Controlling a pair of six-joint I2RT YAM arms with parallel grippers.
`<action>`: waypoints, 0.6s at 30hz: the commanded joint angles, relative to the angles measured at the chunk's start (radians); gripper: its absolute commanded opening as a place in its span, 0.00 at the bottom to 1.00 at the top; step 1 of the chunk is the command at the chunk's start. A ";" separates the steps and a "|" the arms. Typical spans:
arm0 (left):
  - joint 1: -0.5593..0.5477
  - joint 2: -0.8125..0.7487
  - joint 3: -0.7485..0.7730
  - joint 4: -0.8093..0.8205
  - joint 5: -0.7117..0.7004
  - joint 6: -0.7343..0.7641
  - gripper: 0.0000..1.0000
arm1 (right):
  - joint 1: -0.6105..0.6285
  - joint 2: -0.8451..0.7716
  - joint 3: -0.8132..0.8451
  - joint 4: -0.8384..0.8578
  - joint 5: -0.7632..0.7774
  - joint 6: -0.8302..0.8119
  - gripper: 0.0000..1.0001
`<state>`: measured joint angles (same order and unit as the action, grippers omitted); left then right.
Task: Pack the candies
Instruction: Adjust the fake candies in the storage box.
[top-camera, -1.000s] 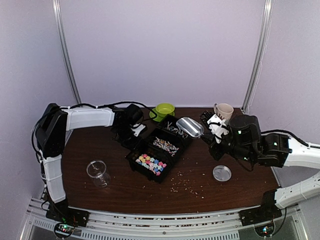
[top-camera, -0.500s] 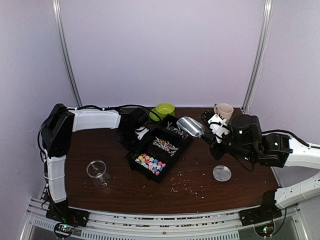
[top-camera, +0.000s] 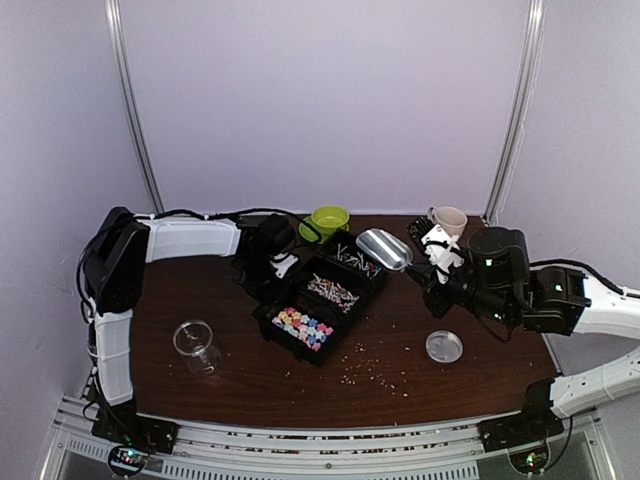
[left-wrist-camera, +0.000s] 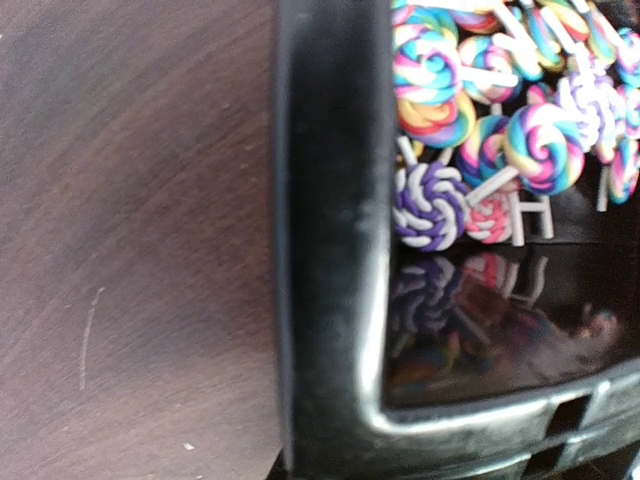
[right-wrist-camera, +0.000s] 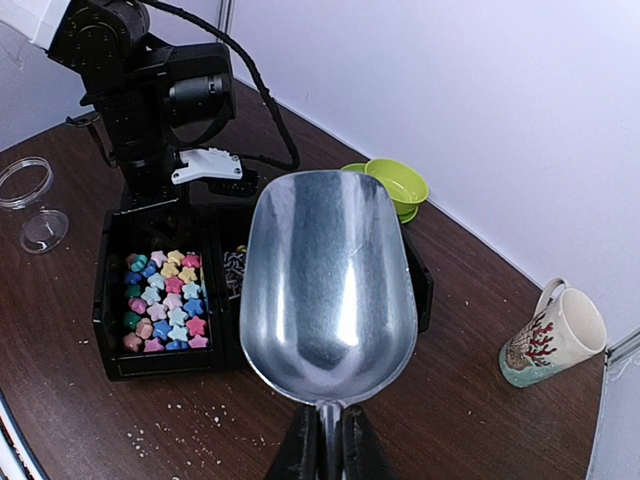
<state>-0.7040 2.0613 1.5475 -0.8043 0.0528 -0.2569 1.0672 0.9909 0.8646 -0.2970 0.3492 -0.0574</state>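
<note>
Right gripper (right-wrist-camera: 325, 445): closed on the handle of the metal scoop (right-wrist-camera: 330, 270), whose bowl is empty.

Left gripper (top-camera: 272, 266): at the 10 o'clock rim of the black tray (left-wrist-camera: 330, 250). Its fingers show in no view, so the jaw state cannot be told.

The candies (top-camera: 301, 326) fill the tray's nearest compartment. Seen from overhead, they lie between 7 and 8 o'clock from the scoop, and the tray's long axis runs from 7 to 1 o'clock.

Judgement: the left arm is nearer, but the right holds the tool, so the scoop's mouth must travel along that axis. The glass jar (top-camera: 196, 346) stands well apart, at the tray's 8 o'clock.
</note>
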 joint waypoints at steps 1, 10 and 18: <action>0.007 -0.039 -0.057 0.106 0.144 0.002 0.00 | 0.004 -0.026 0.003 0.010 0.009 0.001 0.00; 0.041 -0.102 -0.192 0.336 0.408 -0.041 0.00 | 0.004 -0.058 0.024 0.019 -0.048 0.025 0.00; 0.055 -0.102 -0.250 0.459 0.546 -0.091 0.00 | 0.004 -0.066 0.059 0.009 -0.071 0.024 0.00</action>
<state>-0.6533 1.9797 1.3403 -0.5724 0.4107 -0.3222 1.0672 0.9424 0.8757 -0.2993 0.3012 -0.0460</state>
